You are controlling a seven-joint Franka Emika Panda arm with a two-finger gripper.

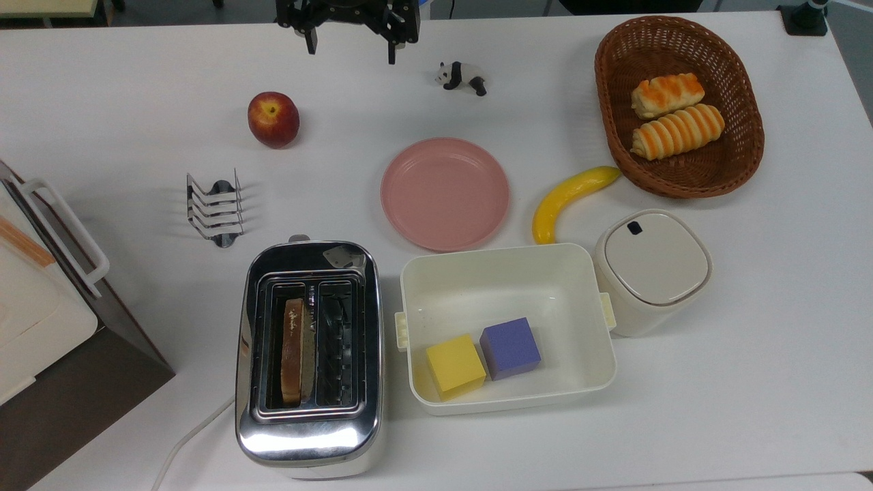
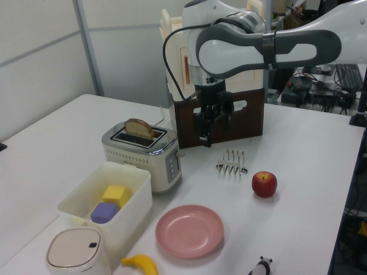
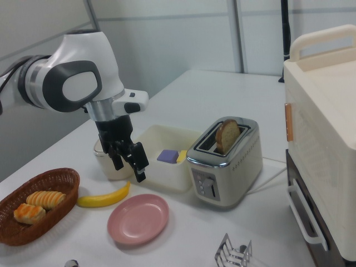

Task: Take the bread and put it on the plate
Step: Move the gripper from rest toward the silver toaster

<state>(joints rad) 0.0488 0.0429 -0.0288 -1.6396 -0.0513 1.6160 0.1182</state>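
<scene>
The tool (image 3: 128, 161) hung with its fingers spread and nothing between them above the tabletop (image 1: 136, 102), well apart from the bread (image 1: 293, 351) standing upright in a slot of the toaster (image 1: 308, 436), with the bare pink plate (image 1: 445, 193) lying between them.

Pink plate (image 1: 445, 194), brown speckled bread (image 1: 294, 349) in the chrome toaster (image 1: 308, 429), orange-striped rolls (image 1: 676, 131), yellow banana (image 1: 570, 200).

Toaster (image 1: 308, 436): mirror-polished metal. Plate (image 1: 445, 193): smooth matt pink plastic. Basket (image 1: 740, 164), at its 2 o'clock: rough woven wicker. My gripper (image 1: 350, 37): matt black.
</scene>
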